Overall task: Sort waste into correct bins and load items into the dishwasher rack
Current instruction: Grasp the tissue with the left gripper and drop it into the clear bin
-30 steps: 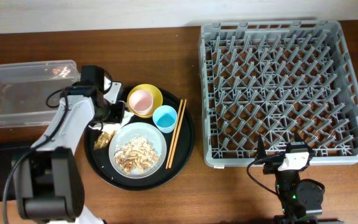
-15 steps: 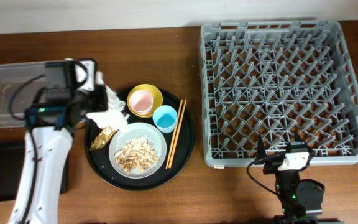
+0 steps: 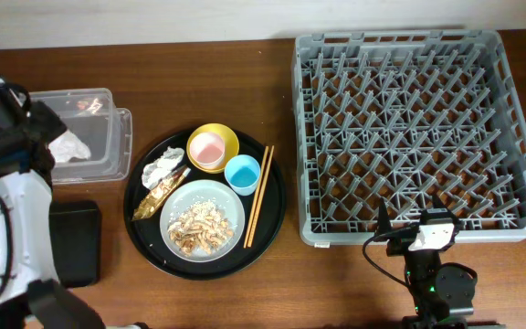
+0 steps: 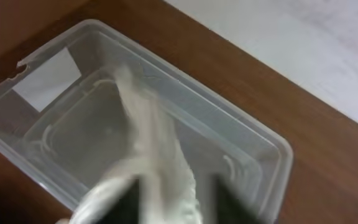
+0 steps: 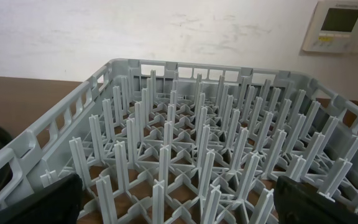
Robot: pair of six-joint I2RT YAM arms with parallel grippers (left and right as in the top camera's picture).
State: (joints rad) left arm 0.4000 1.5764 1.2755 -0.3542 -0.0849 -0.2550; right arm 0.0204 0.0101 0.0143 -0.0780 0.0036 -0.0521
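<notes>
My left gripper [image 3: 46, 146] is opening and lets go of a crumpled white napkin [image 3: 68, 147] over the clear tub [image 3: 108, 137]. In the left wrist view the napkin [image 4: 154, 149] shows blurred between my fingers [image 4: 173, 208] above the tub [image 4: 241, 155]. A second white napkin piece [image 3: 163, 168] and the gold-brown wrapper [image 3: 153, 197] lie on the round black tray [image 3: 277, 196]. The grey plate [image 3: 234, 208] holds the flaky scraps [image 3: 199, 225]. The pink cup [image 3: 206, 147] sits in the yellow bowl [image 3: 222, 135], beside the blue cup [image 3: 241, 172] and the chopsticks [image 3: 258, 196]. My right gripper [image 3: 414, 226] is open at the near edge of the rack [image 3: 409, 119], which also fills the right wrist view [image 5: 191, 149].
The shallow black rectangular tray [image 3: 73, 242] lies at the front left, below the tub. A small reddish reflection shows in the tub's far corner. A wall runs behind the table [image 3: 245, 64].
My left arm has swung left from the round tray to over the clear tub, carrying a white napkin. One napkin piece stays on the round tray. The right arm has not moved.
</notes>
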